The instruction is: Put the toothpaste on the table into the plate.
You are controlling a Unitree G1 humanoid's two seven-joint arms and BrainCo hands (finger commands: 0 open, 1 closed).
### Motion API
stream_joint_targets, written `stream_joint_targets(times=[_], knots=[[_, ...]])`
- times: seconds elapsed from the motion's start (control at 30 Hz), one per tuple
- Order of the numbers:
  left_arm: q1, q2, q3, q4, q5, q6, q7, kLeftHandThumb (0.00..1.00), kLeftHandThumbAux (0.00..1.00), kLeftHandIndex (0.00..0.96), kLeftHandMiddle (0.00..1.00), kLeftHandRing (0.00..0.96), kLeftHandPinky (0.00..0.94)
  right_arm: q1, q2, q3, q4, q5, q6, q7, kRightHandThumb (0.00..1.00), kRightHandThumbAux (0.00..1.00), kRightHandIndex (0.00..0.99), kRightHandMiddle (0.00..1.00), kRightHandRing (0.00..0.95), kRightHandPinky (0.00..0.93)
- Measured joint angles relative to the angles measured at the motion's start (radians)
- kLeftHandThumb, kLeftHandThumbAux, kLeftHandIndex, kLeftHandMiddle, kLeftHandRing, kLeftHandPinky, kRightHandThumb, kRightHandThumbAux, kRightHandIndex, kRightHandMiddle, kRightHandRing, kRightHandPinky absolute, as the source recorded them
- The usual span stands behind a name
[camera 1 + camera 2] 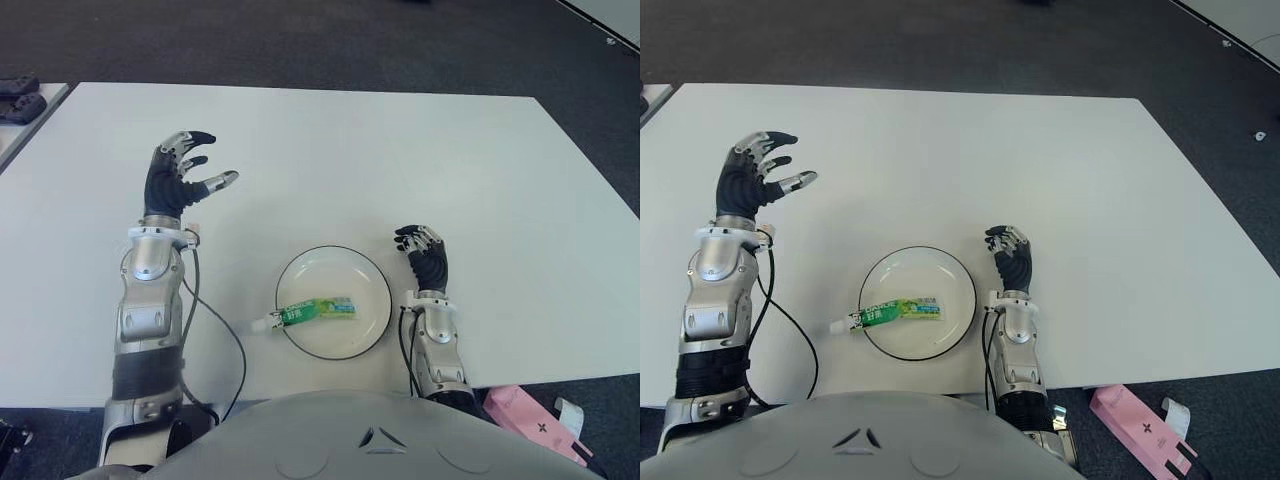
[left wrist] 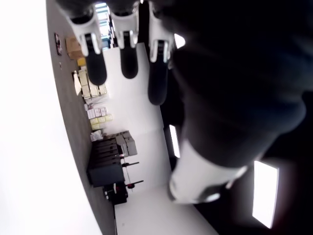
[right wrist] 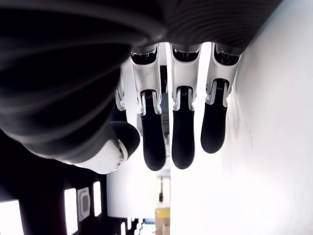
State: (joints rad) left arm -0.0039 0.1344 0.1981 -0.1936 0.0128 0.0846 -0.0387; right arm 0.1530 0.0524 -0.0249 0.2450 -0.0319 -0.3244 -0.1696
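Black-fingered and empty, the left hand [image 1: 180,175] is raised over the table [image 1: 400,150] well to the left of the plate [image 1: 370,275], fingers spread and loosely bent, nothing between them. The right hand [image 1: 425,255] shows just beside the plate's right rim, fingers relaxed and gently curved, also holding nothing; its wrist view shows bare white surface and parts of the room past the fingertips.

Between the two hands, the toothpaste [image 1: 318,310] lies flat across the plate's near-left part. Most of the green and yellow tube sits inside the plate, while its white cap end sticks out over the left rim above the table. So the tube is largely where the task wants it, though not wholly within.

By its look it is a small plastic tube: probably light, soft in the body, likely to dent under a hard squeeze and a bit slick on the printed skin. The firmer shoulder near the cap seems the better place to pinch, across the narrow width. The plate looks smooth and may slide if pushed.
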Motion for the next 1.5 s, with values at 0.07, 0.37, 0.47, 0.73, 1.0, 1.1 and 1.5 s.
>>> stream_joint_targets(times=[0.07,0.37,0.47,0.73,1.0,1.1,1.5], knots=[[0.002,-0.017,0.002,0.01,-0.008,0.001,0.013,0.27,0.997,0.38,0.37,0.351,0.383,-0.004,0.0,-0.001,0.009,0.001,-0.009,0.0,0.712,0.725,0.427,0.464,0.452,0.455],[0.043,-0.085,-0.001,0.061,-0.035,-0.013,0.043,0.353,0.998,0.39,0.384,0.366,0.38,-0.013,0.001,-0.003,0.048,0.002,-0.067,0.0,0.712,0.726,0.427,0.468,0.456,0.455],[0.055,-0.103,-0.001,0.102,-0.048,-0.049,0.044,0.336,0.998,0.388,0.384,0.366,0.378,-0.014,0.001,-0.005,0.057,0.002,-0.083,-0.003,0.711,0.727,0.427,0.471,0.456,0.452],[0.064,-0.113,-0.001,0.257,-0.134,-0.192,-0.013,0.188,0.998,0.427,0.397,0.409,0.444,-0.034,0.002,-0.018,0.084,0.002,-0.11,-0.005,0.707,0.727,0.426,0.475,0.453,0.449],[0.066,-0.138,-0.029,0.335,-0.151,-0.231,-0.029,0.156,0.998,0.447,0.413,0.436,0.453,-0.05,0.003,-0.029,0.121,-0.001,-0.172,-0.014,0.706,0.727,0.426,0.475,0.455,0.454],[0.066,-0.143,-0.041,0.339,-0.15,-0.241,-0.029,0.158,0.998,0.453,0.419,0.44,0.44,-0.05,0.003,-0.033,0.123,-0.001,-0.181,-0.016,0.706,0.727,0.426,0.474,0.453,0.449],[0.118,-0.147,-0.094,0.344,-0.151,-0.247,-0.059,0.155,0.998,0.459,0.424,0.427,0.414,-0.039,0.002,-0.042,0.123,0.005,-0.232,-0.015,0.707,0.727,0.428,0.479,0.454,0.446]])
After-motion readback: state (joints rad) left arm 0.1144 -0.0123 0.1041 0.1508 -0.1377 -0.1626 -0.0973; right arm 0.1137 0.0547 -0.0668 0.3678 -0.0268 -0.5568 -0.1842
